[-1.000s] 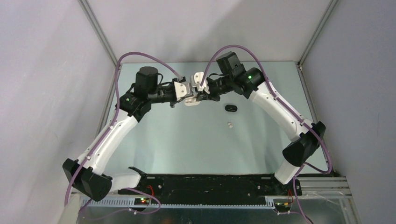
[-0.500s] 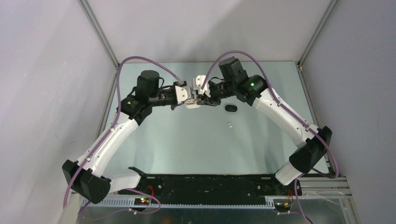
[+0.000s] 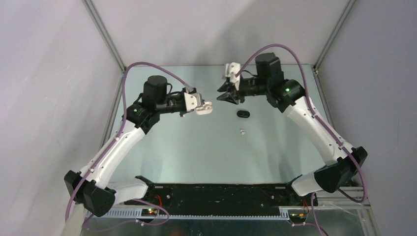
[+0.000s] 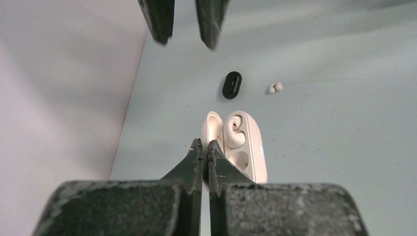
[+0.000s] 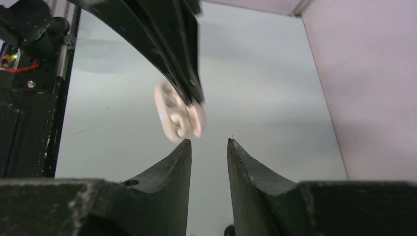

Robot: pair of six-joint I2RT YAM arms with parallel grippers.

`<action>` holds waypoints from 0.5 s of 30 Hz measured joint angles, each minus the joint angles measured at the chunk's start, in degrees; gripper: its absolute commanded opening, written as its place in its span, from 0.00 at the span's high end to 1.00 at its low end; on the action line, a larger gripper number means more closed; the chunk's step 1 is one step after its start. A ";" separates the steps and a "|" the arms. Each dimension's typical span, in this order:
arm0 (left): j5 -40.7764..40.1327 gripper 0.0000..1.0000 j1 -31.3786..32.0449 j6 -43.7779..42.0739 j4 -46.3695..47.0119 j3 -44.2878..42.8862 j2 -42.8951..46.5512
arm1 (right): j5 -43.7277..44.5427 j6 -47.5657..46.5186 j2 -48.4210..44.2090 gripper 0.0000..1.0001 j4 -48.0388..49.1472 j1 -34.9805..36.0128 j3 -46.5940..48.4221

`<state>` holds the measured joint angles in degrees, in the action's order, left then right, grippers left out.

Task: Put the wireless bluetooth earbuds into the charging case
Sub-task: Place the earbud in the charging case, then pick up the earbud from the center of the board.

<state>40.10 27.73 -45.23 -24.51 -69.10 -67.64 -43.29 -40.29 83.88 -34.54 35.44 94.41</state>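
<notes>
My left gripper point(image 3: 200, 105) is shut on the lid edge of the open white charging case point(image 3: 205, 107) and holds it above the table. In the left wrist view point(image 4: 204, 143) the case point(image 4: 248, 147) shows one white earbud point(image 4: 232, 131) seated in its far slot, and the near slot is empty. My right gripper point(image 3: 228, 96) is open and empty, a little right of the case. Its fingers point(image 4: 162, 19) show at the top of the left wrist view. The right wrist view point(image 5: 209, 143) shows the case point(image 5: 177, 115) just beyond its tips. A second white earbud point(image 3: 242, 131) point(image 4: 275, 87) lies on the table.
A closed black oval case point(image 3: 242, 114) point(image 4: 231, 84) lies on the table right of the grippers, with the loose earbud just in front of it. Grey walls close in the left, right and back sides. The arm bases point(image 3: 216, 194) sit at the near edge.
My right gripper has pulled back from the white case, up and to the right, and now stands open. My left gripper still holds the case, shifted slightly.
</notes>
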 measured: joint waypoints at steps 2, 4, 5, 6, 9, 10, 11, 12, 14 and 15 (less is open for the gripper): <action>-0.42 1.00 0.02 -0.22 0.00 0.02 0.22 | -1.46 2.36 -0.70 0.67 0.85 -3.82 -1.22; -1.07 1.00 0.00 -0.28 0.00 0.04 0.66 | -2.75 2.84 -1.22 0.69 0.09 -7.45 -3.43; -1.33 1.00 0.00 -0.28 0.00 0.09 0.90 | -2.91 2.34 -1.36 0.72 -0.55 -8.81 -4.70; -1.68 1.00 0.00 -0.26 0.00 0.15 1.20 | -2.82 1.55 -1.53 0.73 -1.77 -10.36 -6.58; -2.97 1.00 0.00 0.17 0.04 0.57 2.05 | -1.01 -2.38 -1.70 0.80 -5.62 -12.72 -14.05; -3.54 1.00 -0.04 0.44 0.04 0.92 2.40 | -0.11 -3.52 -1.70 0.81 -6.84 -12.87 -16.81; -3.96 1.00 -0.15 0.74 0.02 1.16 2.60 | 0.76 -4.37 -1.53 0.83 -7.74 -12.87 -18.99; -4.24 1.00 -0.42 1.22 0.07 1.51 2.84 | 2.01 -4.90 -1.25 0.84 -8.46 -12.81 -21.62; -4.90 1.00 -1.11 1.92 0.07 2.29 3.30 | 4.50 -4.46 0.57 0.86 -9.51 -12.79 -24.81; -5.22 1.00 -1.55 2.32 0.07 2.71 3.58 | 5.44 -3.26 1.86 0.88 -9.46 -12.83 -25.49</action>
<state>34.87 26.17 -42.92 -24.45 -66.39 -64.05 -37.85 -43.55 85.73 -44.01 22.61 68.93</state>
